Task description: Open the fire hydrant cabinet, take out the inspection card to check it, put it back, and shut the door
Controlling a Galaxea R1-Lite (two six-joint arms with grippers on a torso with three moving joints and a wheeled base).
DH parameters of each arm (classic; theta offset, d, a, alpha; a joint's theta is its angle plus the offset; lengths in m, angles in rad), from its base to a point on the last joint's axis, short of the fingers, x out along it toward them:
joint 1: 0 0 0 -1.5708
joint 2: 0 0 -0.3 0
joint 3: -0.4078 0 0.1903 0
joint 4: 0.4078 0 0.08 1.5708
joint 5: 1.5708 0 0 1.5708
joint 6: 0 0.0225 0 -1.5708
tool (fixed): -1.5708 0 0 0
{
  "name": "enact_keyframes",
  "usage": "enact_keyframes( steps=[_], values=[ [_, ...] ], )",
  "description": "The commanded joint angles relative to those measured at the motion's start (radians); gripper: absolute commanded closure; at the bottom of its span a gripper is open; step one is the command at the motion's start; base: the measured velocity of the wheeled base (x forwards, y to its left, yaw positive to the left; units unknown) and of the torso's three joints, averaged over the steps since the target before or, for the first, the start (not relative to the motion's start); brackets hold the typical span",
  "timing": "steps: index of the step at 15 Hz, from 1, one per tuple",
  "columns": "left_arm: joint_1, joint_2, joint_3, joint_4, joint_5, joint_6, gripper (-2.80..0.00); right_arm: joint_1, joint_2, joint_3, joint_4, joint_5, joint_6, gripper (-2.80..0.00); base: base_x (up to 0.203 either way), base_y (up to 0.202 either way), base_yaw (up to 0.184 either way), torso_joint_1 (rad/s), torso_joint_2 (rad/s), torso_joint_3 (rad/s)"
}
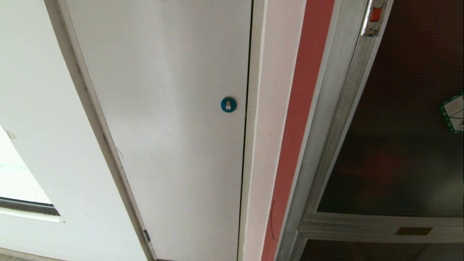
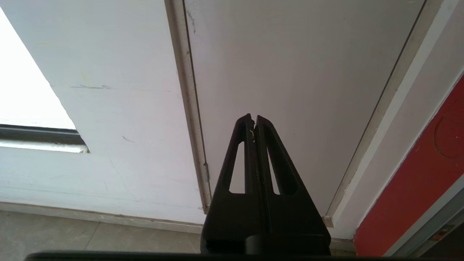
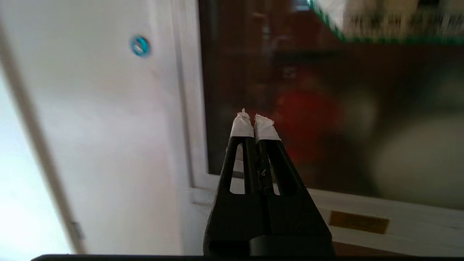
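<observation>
Head view: right of the white panel (image 1: 163,127) with its blue round lock (image 1: 228,104), the door (image 1: 398,145) stands shut, its green-bordered sticker (image 1: 454,113) unreadable. Left wrist view: the left gripper (image 2: 253,119), fingers pressed together, faces the panel. Right wrist view: the right gripper (image 3: 253,119), taped tips together, faces the door's glass.

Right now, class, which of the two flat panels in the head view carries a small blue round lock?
The plain white panel on the left; its blue lock sits near its right edge. The dark glass door has a red latch instead.

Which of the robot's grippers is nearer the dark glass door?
Right. The right gripper points at the door; the left gripper faces the white panel beside it.
</observation>
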Motion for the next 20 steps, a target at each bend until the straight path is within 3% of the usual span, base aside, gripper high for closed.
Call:
enact_keyframes(
  steps=[1,4,13,20],
  values=[
    [0.001,0.001,0.000,0.001,0.000,0.000,0.00,0.001,-0.009,0.141,-0.123,-0.010,-0.019,0.00,0.000,0.000,0.000,0.000,0.00,0.000],
    [0.001,0.001,0.000,0.000,0.000,0.000,0.00,0.001,-0.010,0.309,-0.269,-0.029,-0.084,0.00,0.000,0.000,0.000,0.000,0.00,0.000],
    [0.000,0.000,0.000,0.001,0.000,0.000,0.00,0.001,-0.010,0.306,-0.009,-0.064,-0.086,0.00,0.000,0.000,0.000,0.000,0.00,0.000],
    [0.001,0.001,0.000,0.001,0.000,0.000,0.00,0.001,-0.010,0.306,-0.022,-0.065,-0.083,0.00,0.000,0.000,0.000,0.000,0.00,0.000]
  ],
)
